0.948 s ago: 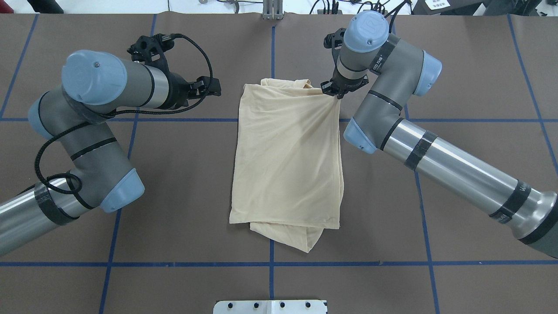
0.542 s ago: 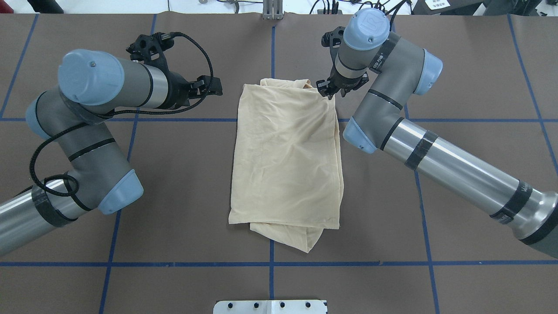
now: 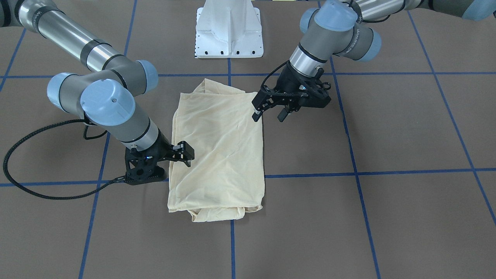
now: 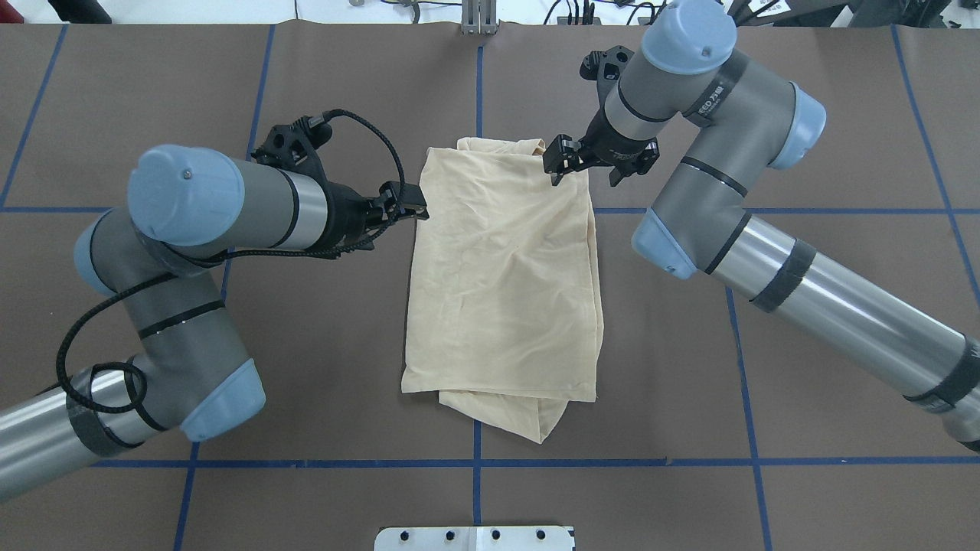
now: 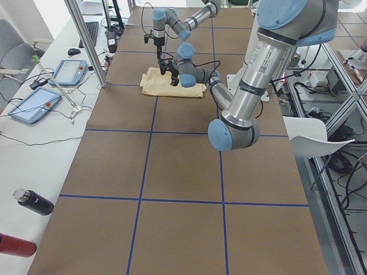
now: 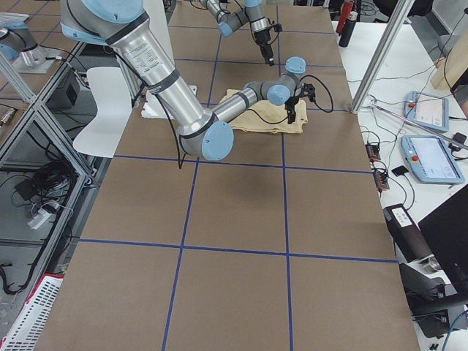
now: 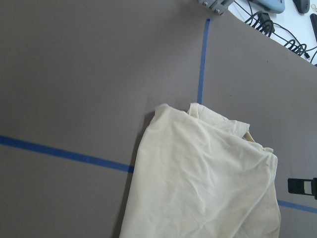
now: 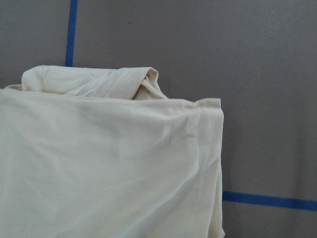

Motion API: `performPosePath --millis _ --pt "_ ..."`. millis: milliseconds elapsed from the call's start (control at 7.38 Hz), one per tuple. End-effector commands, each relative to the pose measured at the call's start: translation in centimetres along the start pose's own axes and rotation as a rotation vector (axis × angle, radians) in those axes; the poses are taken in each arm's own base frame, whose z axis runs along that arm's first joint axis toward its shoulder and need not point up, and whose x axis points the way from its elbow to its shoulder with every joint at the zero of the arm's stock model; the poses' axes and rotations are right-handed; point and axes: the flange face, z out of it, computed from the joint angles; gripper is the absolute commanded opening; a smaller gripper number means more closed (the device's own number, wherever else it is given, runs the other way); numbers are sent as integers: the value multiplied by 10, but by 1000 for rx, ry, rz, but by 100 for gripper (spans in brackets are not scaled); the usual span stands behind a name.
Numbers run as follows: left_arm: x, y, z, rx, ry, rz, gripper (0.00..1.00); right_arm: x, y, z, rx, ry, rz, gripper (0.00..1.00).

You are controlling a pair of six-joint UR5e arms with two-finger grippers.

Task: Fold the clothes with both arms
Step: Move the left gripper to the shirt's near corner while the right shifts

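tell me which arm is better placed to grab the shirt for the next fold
Right, likely: the right pincer, open, hangs just over the shirt's far right corner, which fills its wrist view. The left pincer, also open, is by the left edge but looks higher.

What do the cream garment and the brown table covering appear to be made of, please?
The pale cream folded shirt looks like thin, matte knit jersey: soft creases and a stitched hem. The brown table covering looks like matte paper or card: thin, wavy far edge.
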Motion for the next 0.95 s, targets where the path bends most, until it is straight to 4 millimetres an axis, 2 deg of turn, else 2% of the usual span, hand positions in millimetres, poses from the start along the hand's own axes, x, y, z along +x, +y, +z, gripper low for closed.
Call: performPosePath --millis 0,135,271,406,542,813 --pt "-28 80 16 -41 30 -88 100 7 46 -39 -8 -75 118 100" --pt "-47 102 22 -34 50 -93 100 12 71 -46 0 -89 97 100" --pt "-49 108 24 -44 44 -91 100 19 88 -50 0 -94 86 100" --pt "-55 119 31 -56 26 -87 100 18 93 -54 1 -100 78 100" --pt "-59 126 37 -67 6 -83 100 19 97 -48 -8 -94 88 100" --pt "-70 130 54 -72 -34 -78 100 16 100 -43 0 -85 94 100"
